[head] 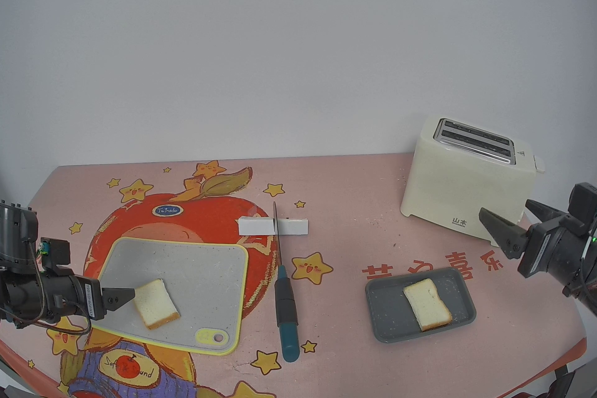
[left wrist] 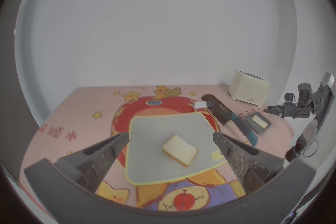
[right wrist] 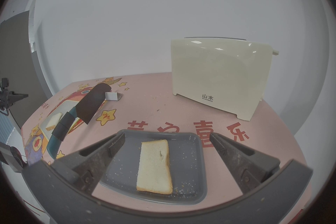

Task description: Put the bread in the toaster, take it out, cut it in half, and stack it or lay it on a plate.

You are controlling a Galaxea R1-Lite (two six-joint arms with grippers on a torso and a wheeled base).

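Pale cut bread half [head: 157, 303] on grey cutting board [head: 199, 275] | found just ahead of open left claw [left wrist: 170, 136] | right claw [head: 505, 208] open, well apart

Cream toaster [head: 466, 181], grey plate [head: 382, 295], yellow-rimmed grey board [head: 193, 275], teal-handled knife [head: 286, 301], pink star-and-apple-printed table [head: 360, 206].

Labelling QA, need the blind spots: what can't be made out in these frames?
1. Toaster slot depths: head view looks in aslant; right wrist view faces its side.
2. Knife blade: edge-on in head view.
3. Undersides of board bread and plate bread: flat against cutting board and plate.
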